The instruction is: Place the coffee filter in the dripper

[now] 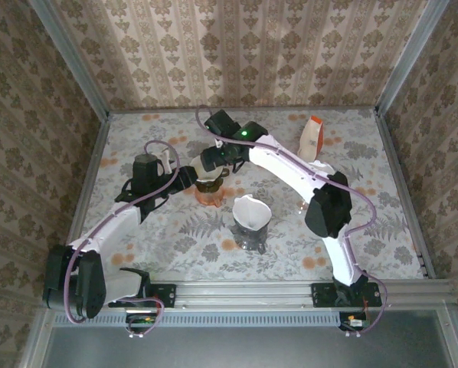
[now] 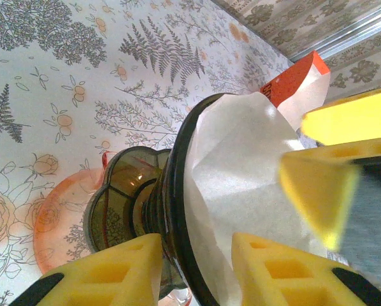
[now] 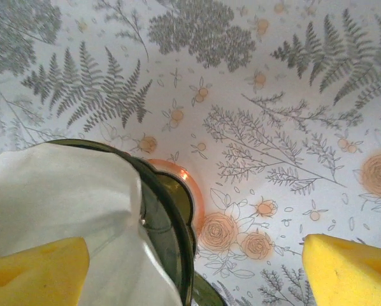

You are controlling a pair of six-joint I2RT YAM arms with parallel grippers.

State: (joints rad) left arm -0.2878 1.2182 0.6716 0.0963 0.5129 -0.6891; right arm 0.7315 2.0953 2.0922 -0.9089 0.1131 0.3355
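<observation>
Coffee filter [image 2: 241, 166]: white paper cone, already sitting in the mouth of the dark dripper [image 2: 123, 191], mid-frame in the left wrist view, lower left in the right wrist view. Paper looks creased and not flush to the wall, so you'd judge it placed but not seated. The dripper stands on an orange glass server, just left of centre in the top view.

Right gripper [image 3: 190, 274]: jaws spread wide, gripping nothing. One yellow finger lies on the paper at lower left, the other sits well apart at lower right, likely there to press the filter down.

Left gripper [image 2: 197, 274]: fingers straddle the dripper at the bottom of the frame, probably to steady it. You can't tell whether they actually clamp it.

The orange filter packet [image 1: 313, 136] stands upper right, well apart on the floral table [image 3: 292, 95]
</observation>
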